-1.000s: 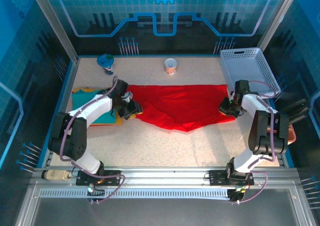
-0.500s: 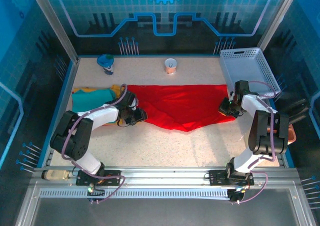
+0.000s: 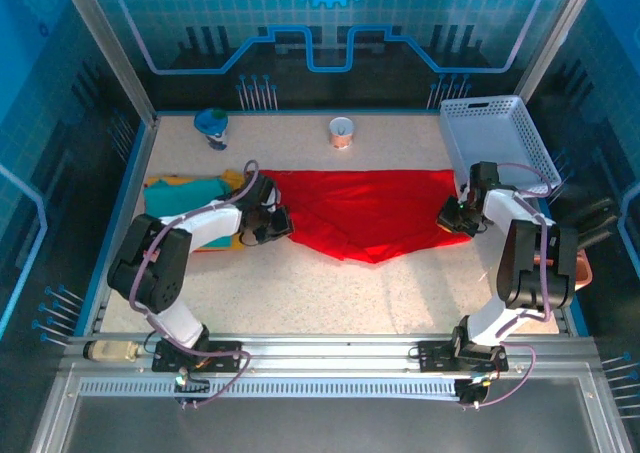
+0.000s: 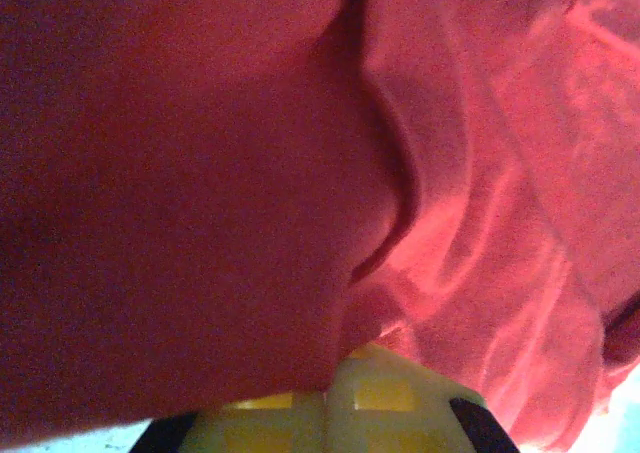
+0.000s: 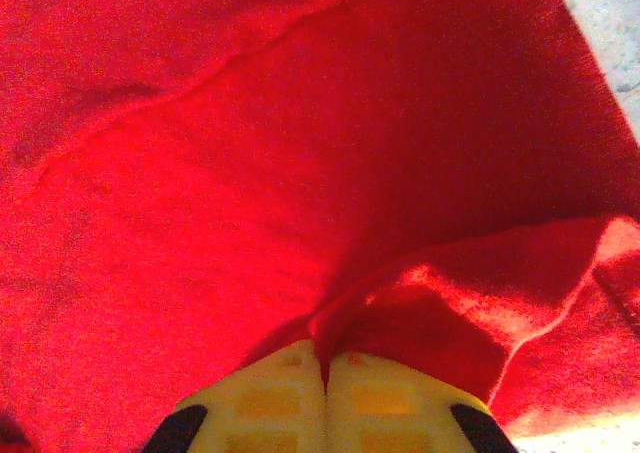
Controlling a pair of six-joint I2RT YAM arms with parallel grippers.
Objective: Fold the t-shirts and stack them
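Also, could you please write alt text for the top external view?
From above: a red t-shirt lies spread on the table, the left gripper shut on its left edge and the right gripper on its right edge. A teal shirt lies folded at left; a white basket back right.

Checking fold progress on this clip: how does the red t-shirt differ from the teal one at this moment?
The red t-shirt lies spread across the middle of the table; the teal t-shirt sits at the left as a compact fold. Red covers far more surface than teal. Red is pinched at its two ends by the left gripper and right gripper; teal is held by neither. Both are plain cloth resting on the table.
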